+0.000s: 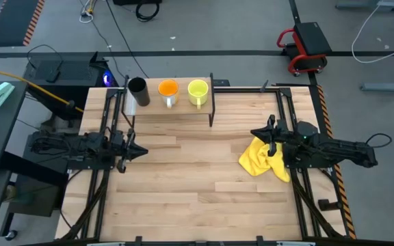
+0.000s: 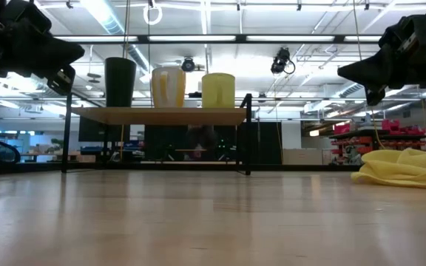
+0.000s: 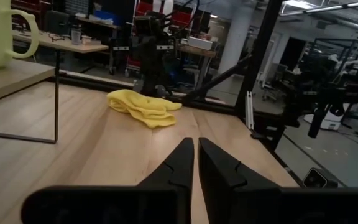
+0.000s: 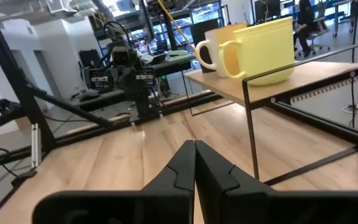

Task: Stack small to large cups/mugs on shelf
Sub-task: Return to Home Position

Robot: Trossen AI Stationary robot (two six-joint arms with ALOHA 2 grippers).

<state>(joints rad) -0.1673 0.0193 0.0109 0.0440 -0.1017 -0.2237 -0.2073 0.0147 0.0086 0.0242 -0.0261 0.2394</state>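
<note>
Three cups stand in a row on the shelf (image 1: 183,109) at the table's far side: a black cup (image 1: 137,89) on the left, an orange cup (image 1: 167,91) in the middle, a yellow-green cup (image 1: 198,91) with a handle on the right. They also show in the low view: black cup (image 2: 120,81), orange cup (image 2: 168,86), yellow-green cup (image 2: 218,89). My left gripper (image 1: 141,151) is shut and empty at the table's left. My right gripper (image 1: 257,133) is shut and empty at the table's right, above the table.
A crumpled yellow cloth (image 1: 264,159) lies on the table at the right, just under my right arm; it also shows in the low view (image 2: 407,168). The shelf's thin black legs (image 4: 251,124) stand between the grippers and the table's far edge.
</note>
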